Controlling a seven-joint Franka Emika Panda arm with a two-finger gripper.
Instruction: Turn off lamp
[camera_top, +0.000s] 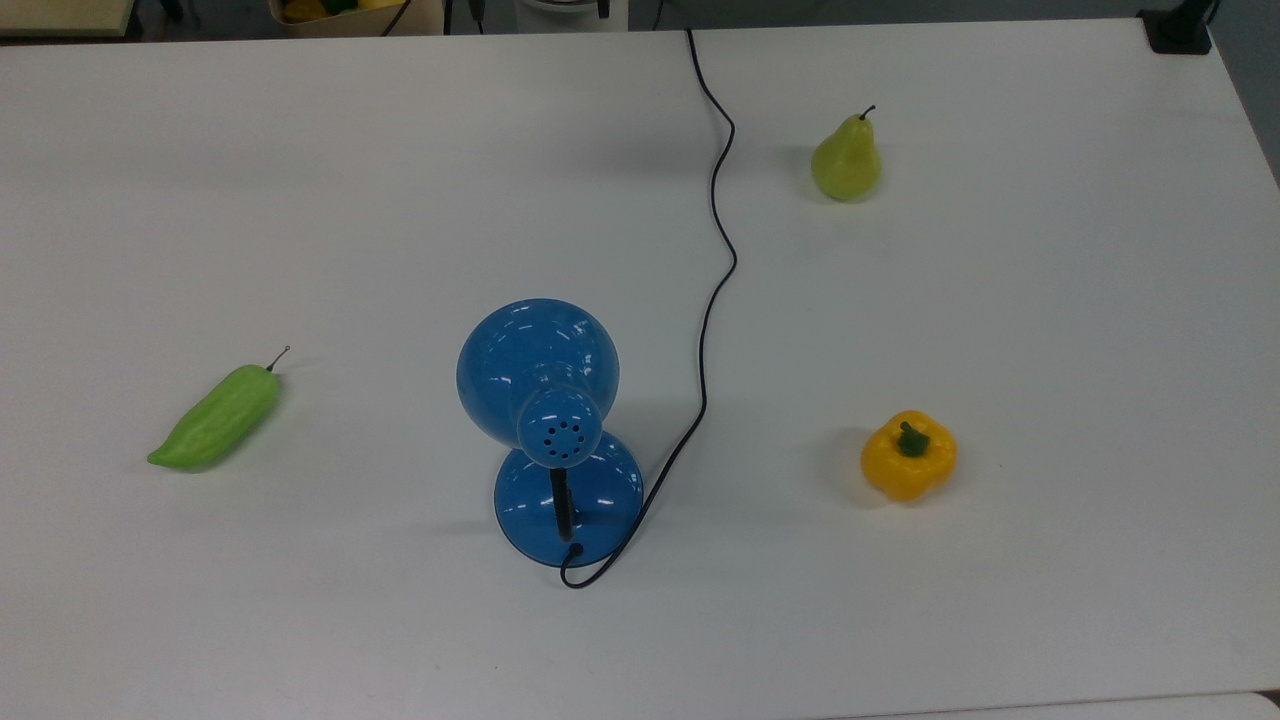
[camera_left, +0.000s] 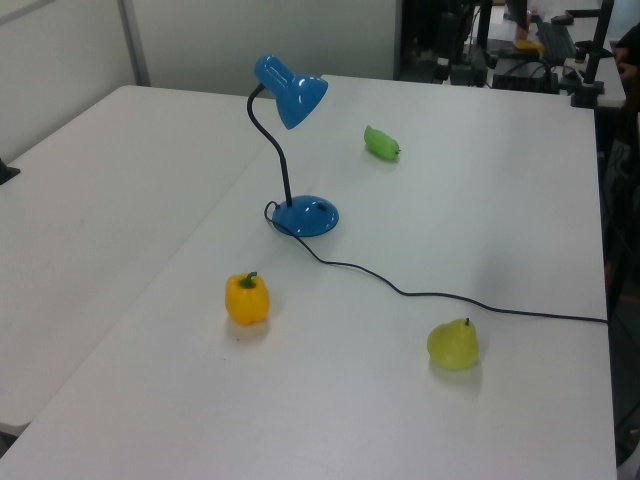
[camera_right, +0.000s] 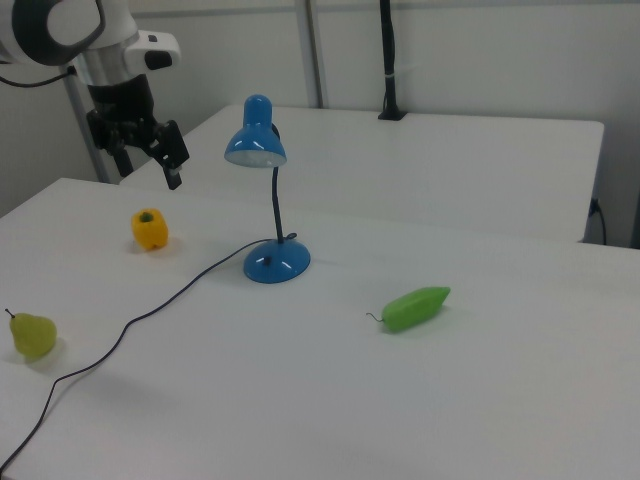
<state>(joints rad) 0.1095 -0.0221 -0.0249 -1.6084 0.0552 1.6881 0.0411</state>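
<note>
The lamp is glossy blue and stands upright near the table's middle. Its cone shade with vent holes hangs over the round base, joined by a black neck. The left view gives the shade and base from the side, as does the right view with shade and base. No bright patch lies on the table under the shade. My gripper hangs high at the right view's left, well away from the lamp, open and holding nothing.
The black cord snakes from the base to the table's far edge. A green pepper, a yellow bell pepper and a pear lie spread around the lamp. A second white table adjoins.
</note>
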